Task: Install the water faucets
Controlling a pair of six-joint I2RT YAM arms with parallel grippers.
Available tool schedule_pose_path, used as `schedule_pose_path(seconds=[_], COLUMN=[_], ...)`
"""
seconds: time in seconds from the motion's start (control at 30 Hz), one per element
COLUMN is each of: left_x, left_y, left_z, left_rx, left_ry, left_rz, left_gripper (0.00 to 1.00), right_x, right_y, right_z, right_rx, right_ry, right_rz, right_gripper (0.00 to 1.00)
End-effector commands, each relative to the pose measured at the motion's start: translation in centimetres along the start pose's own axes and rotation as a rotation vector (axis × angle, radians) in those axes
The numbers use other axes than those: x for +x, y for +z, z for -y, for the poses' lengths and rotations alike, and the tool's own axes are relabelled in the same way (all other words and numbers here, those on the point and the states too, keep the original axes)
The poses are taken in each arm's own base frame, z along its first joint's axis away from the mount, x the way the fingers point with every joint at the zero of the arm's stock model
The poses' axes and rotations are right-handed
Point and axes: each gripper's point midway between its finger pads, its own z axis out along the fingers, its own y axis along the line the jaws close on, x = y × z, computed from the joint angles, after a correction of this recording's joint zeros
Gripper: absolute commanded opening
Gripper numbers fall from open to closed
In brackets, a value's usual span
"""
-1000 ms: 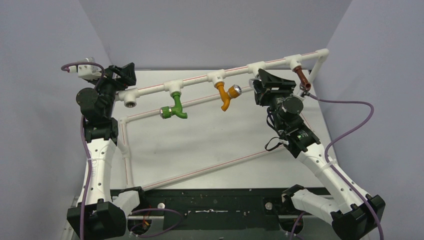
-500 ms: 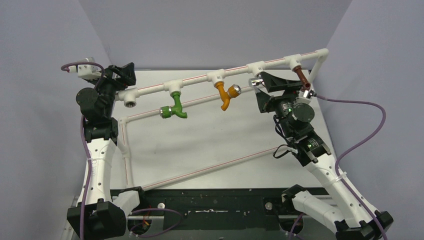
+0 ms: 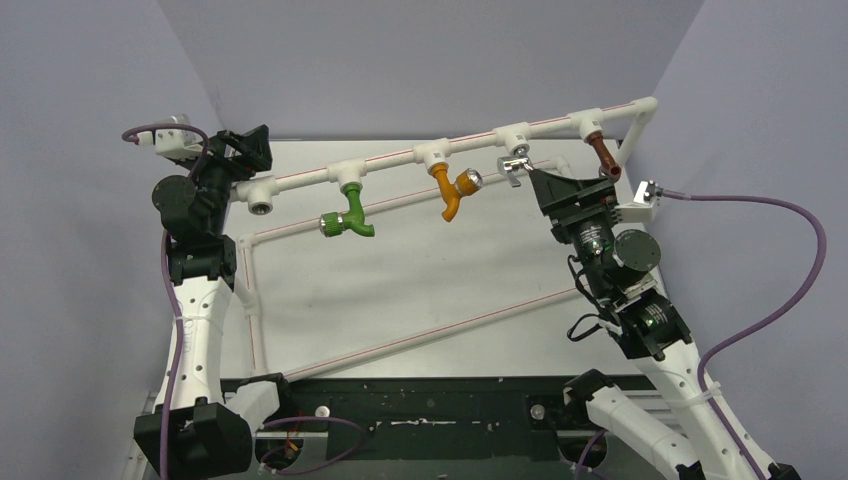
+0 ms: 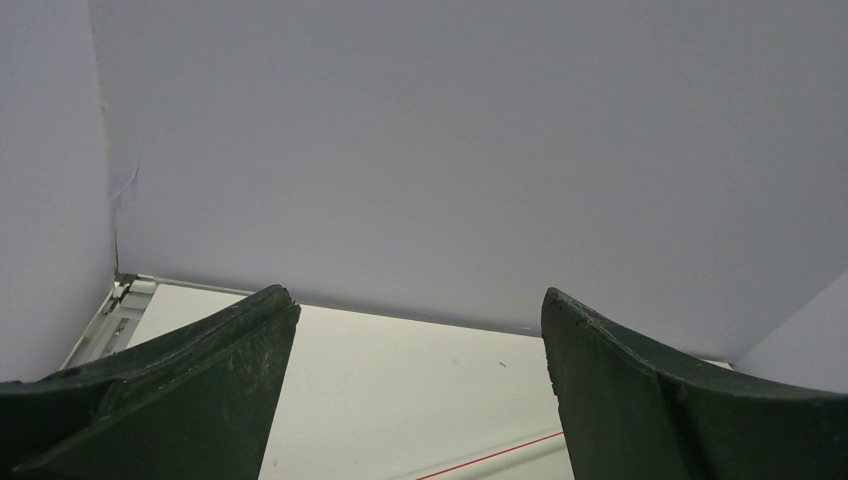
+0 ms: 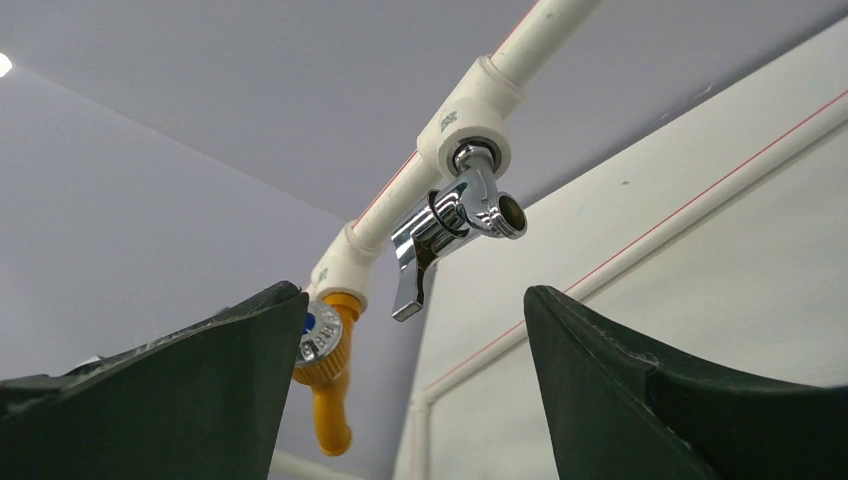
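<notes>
A chrome water faucet point(image 3: 515, 165) hangs screwed into a white tee point(image 3: 514, 135) on the raised pipe, between an orange faucet point(image 3: 450, 192) and a brown one point(image 3: 603, 155). A green faucet point(image 3: 348, 215) hangs further left. My right gripper point(image 3: 556, 188) stands open just right of and below the chrome faucet, not touching it. In the right wrist view the chrome faucet point(image 5: 450, 225) sits above my open right gripper point(image 5: 412, 300), with the orange faucet point(image 5: 325, 370) by the left finger. My left gripper point(image 3: 248, 150) is open and empty near the pipe's left end; the left wrist view shows it point(image 4: 415, 300) with nothing between its fingers.
An elbow fitting point(image 3: 262, 207) at the pipe's left end has an empty threaded socket. A lower white pipe frame point(image 3: 400, 345) with red stripes lies across the table point(image 3: 330, 290). Grey walls close in the back and sides. Purple cables trail from both wrists.
My right gripper has opened off the chrome faucet and drawn back toward the right and near side. The faucet stays hanging in its tee. The left arm has not moved.
</notes>
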Motion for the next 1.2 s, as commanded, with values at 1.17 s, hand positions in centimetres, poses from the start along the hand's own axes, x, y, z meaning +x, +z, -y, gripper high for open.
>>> schedule_pose_path(seconds=[1.17], left_x=[13.7], left_y=[-2.4], left_z=[-5.8], left_rx=[-0.181], left_ry=[-0.100], left_rz=[-0.418], left_gripper=[0.90], right_x=[-1.9], right_y=[5.7], right_z=[-0.5], right_rx=[-0.255], right_ry=[-2.094], right_rz=[0.223], right_gripper=[0.72])
